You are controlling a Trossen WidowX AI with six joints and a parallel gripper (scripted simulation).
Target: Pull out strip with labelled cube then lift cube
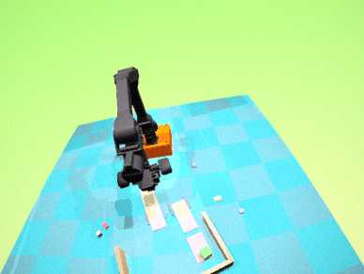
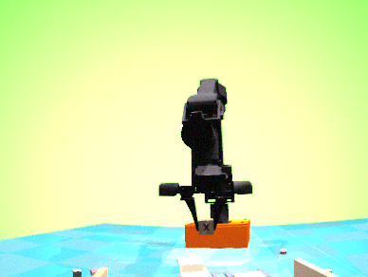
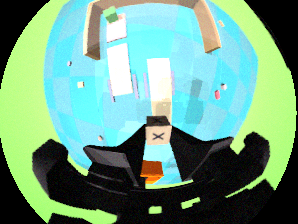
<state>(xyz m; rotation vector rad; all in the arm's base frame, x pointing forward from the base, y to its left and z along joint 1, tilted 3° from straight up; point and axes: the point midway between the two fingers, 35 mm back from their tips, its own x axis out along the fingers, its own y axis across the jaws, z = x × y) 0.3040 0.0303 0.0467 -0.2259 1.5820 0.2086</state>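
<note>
One arm (image 1: pixel 127 108) (image 2: pixel 206 138) stands over the table (image 1: pixel 263 164) (image 2: pixel 38 249) (image 3: pixel 235 65), near its far edge as the top view shows it. Beneath it sits an orange box (image 1: pixel 161 149) (image 2: pixel 237 236) (image 3: pixel 151 169). Wooden walls (image 1: pixel 218 238) (image 2: pixel 310 271) (image 3: pixel 145 4) stand toward the table's near edge.

The whole strip (image 1: pixel 154 216) (image 2: pixel 192 267) (image 3: pixel 159 80) lies flat between the walls and the arm, nearer the far edge than the split strip. The split strip's two pieces (image 1: pixel 185 217) (image 3: pixel 119 70) lie apart, the outer one toward the near edge with a green cube (image 1: pixel 205 252) (image 3: pixel 110 14) on it.

Gripper (image 1: pixel 151 185) (image 2: pixel 206 229) (image 3: pixel 156 125): closed on the labelled cube (image 2: pixel 206 227) (image 3: pixel 158 135), its X mark visible. The cube is clear of the table, above the strip's far end.

Assessment: the pull appears done; the final step, lifting and holding, is in hand. The next move calls for a firm grip and a steady hold, raising further if required.
</note>
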